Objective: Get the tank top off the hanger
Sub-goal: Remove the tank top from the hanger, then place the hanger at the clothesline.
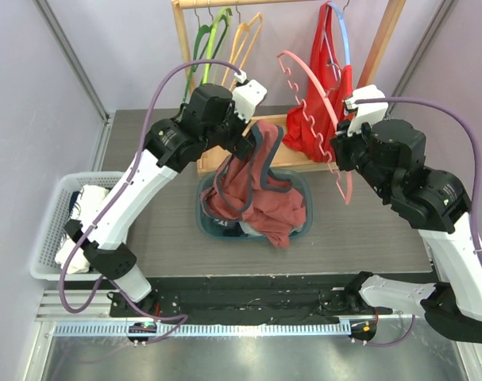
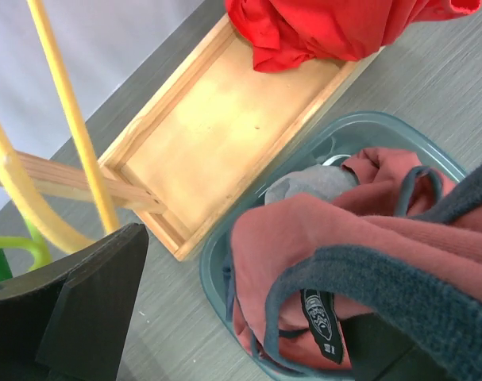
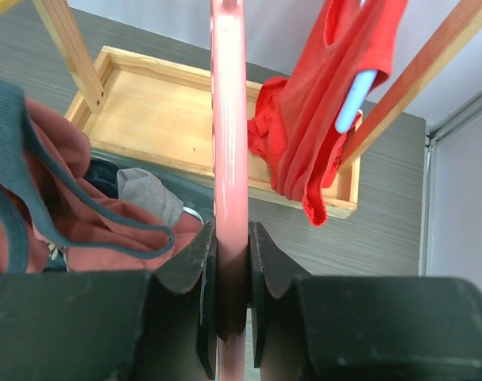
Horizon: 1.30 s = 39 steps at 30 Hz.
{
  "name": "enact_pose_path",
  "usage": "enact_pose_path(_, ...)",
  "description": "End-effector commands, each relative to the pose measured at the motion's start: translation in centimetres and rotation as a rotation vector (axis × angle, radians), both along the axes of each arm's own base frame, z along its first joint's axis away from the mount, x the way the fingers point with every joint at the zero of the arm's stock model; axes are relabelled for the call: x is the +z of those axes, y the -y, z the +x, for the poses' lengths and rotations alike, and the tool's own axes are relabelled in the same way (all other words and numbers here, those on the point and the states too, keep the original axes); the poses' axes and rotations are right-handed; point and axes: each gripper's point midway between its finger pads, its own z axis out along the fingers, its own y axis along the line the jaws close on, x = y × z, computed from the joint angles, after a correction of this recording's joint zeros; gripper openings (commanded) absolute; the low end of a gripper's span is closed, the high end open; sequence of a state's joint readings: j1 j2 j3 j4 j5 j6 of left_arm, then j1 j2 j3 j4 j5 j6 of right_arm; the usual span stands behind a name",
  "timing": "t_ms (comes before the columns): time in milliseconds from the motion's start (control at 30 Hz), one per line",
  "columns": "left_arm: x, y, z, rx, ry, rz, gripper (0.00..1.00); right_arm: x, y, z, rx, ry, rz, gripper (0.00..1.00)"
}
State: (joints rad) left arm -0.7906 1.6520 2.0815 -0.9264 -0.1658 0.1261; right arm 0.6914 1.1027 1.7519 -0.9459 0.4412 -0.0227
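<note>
The tank top point(image 1: 256, 194) is dusty red with dark teal trim. It hangs from my left gripper point(image 1: 252, 131) down into a teal basin point(image 1: 304, 186). In the left wrist view the tank top point(image 2: 320, 238) has a teal strap lying across the right finger, which it hides. The left finger point(image 2: 90, 309) stands far off, so my left gripper point(image 2: 264, 278) is open. My right gripper point(image 1: 341, 151) is shut on the bare pink hanger point(image 1: 308, 111), held to the right of the tank top. In the right wrist view the pads of my right gripper point(image 3: 231, 238) pinch the hanger bar point(image 3: 229, 119).
A wooden rack with a tray base point(image 2: 217, 135) stands behind the basin. It carries green point(image 1: 209, 36) and orange point(image 1: 244, 40) hangers and a red garment point(image 1: 324, 87) on a blue hanger point(image 1: 344, 40). A white basket point(image 1: 50, 230) of clothes sits at the left.
</note>
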Motion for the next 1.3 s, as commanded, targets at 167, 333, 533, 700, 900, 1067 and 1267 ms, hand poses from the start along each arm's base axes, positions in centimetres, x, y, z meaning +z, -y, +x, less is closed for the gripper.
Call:
enact_pose_path(167,-11.8,-2.5,-3.3,-0.033,-0.164,0.151,0.86,1.8,1.3,-0.5,-0.045,0.073,0.062,0.01)
enact_pose_path(333,-17.4,-4.6,-2.5,0.033,-0.160,0.287,0.80,1.7,0.6,-0.3,-0.020,0.062,0.065,0.01)
enact_pose_path(533,-19.8,-5.0,-2.1,0.031,-0.168,0.356,0.74,1.5,0.4,-0.3,-0.017,0.054,0.064,0.01)
enact_pose_path(700,-21.5,-6.6,-1.9,0.057,-0.166,0.477,0.78,1.3,0.4,-0.2,-0.017,0.051,0.054,0.01)
enact_pose_path(900,-20.9,-9.0,-6.0,-0.101,-0.298,0.617,0.90,1.0,0.5,0.0,-0.025,0.046,0.037,0.01)
enact_pose_path(1067,-16.6,-10.6,-10.1,-0.292,-0.259,0.612,1.00,0.8,0.4,0.3,-0.028,0.040,0.027,0.01)
enact_pose_path(1267,-10.7,-8.6,-11.8,-0.382,-0.176,0.425,1.00,0.6,0.3,0.4,-0.032,0.035,0.031,0.01)
